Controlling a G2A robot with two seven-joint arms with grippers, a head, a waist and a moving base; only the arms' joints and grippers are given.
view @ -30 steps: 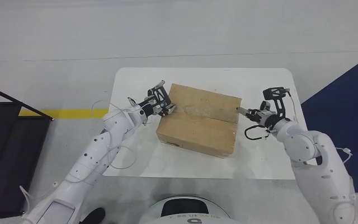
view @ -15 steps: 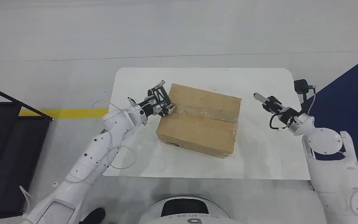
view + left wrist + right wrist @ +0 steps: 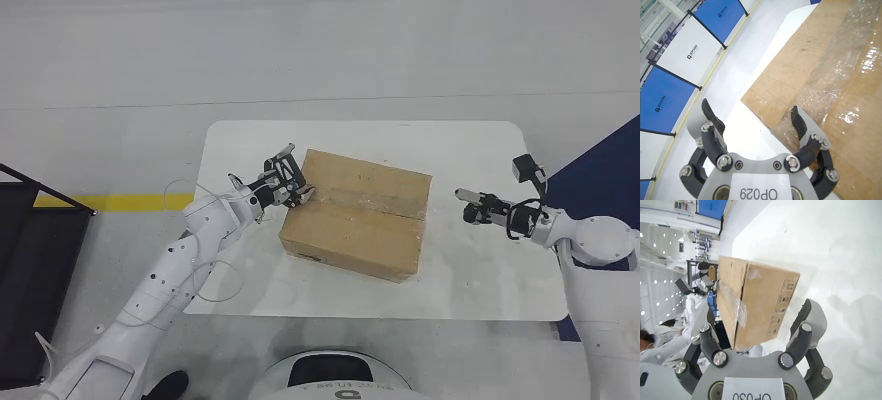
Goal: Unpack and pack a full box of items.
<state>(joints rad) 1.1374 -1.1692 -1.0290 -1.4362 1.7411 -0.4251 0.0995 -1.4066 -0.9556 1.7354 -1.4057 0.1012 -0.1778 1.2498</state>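
Observation:
A closed cardboard box (image 3: 355, 215) sealed with clear tape along its top seam lies in the middle of the white table (image 3: 470, 275). My left gripper (image 3: 291, 184) is open at the box's left end. In the left wrist view this gripper (image 3: 749, 106) straddles the upper corner of the box (image 3: 810, 62), one pad (image 3: 797, 121) over the taped seam and the other off the box above the table. My right gripper (image 3: 468, 196) is open and stands apart from the box's right end. In the right wrist view the box (image 3: 755, 298) lies beyond the gripper (image 3: 758, 305), untouched.
Bare table surface lies to the right of the box and in front of it. A black rack (image 3: 30, 255) stands on the floor to the left. A blue panel (image 3: 600, 160) is off the table's right edge.
The right gripper has drawn back from the box's right end, out toward the table's right edge, and settled a little nearer again. The left arm and the box have stayed put.

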